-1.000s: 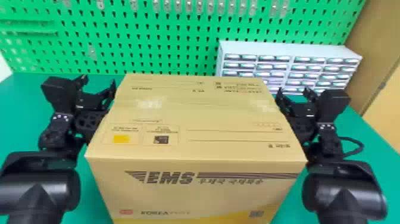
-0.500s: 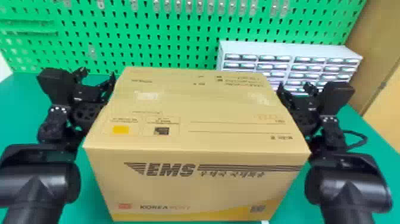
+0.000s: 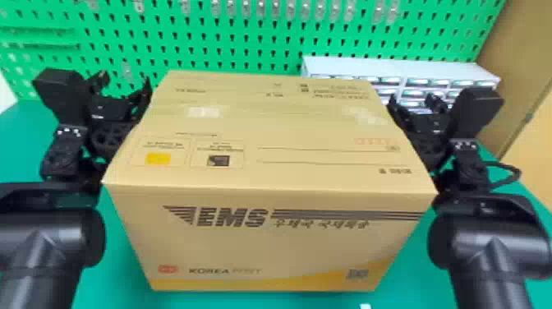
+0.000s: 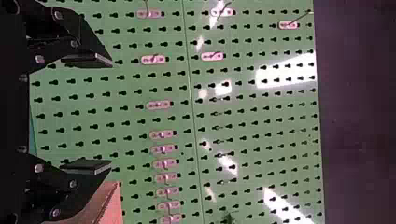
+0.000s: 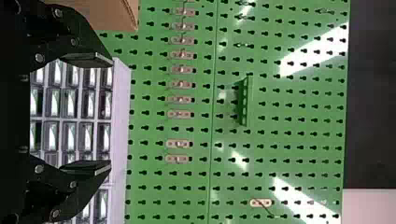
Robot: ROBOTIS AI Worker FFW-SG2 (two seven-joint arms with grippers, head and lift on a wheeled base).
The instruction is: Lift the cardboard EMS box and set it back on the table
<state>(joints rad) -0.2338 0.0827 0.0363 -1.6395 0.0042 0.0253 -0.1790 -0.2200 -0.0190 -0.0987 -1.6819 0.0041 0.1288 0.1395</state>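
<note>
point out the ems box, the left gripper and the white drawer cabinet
EMS box (image 3: 267, 246): head view, front face
left gripper (image 4: 111, 113): left wrist view, midway between its fingertips
white drawer cabinet (image 3: 394, 68): head view, top

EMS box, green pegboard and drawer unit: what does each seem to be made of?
The EMS box looks like matte cardboard: plain tan faces, printed straight on, with shinier patches on top that may be clear tape. The pegboard has a glossy finish that throws back bright streaks; painted metal or plastic, I can't tell which. The drawer unit is smooth and pale, probably plastic, with shiny drawer fronts.
</note>
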